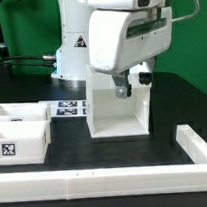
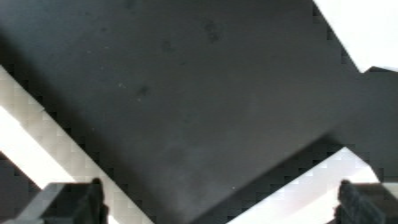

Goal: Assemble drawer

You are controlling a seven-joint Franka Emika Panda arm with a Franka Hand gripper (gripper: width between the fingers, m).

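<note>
The drawer's white boxy casing (image 1: 117,109) stands in the middle of the black table with its open side toward the camera. My gripper (image 1: 130,85) hangs in front of the casing, its fingers above the open table. In the wrist view the two dark fingertips (image 2: 71,205) stand wide apart with nothing gripped between them; under them are dark surface and the white rail. Two shallow white trays (image 1: 20,132) sit together at the exterior view's left, and the front one carries a square tag (image 1: 9,150). Their knobs do not show.
The marker board (image 1: 64,107) lies flat behind the trays, left of the casing. A long low white rail (image 1: 97,180) runs along the table's front and turns up the exterior view's right side (image 1: 195,143). The arm's white body fills the top.
</note>
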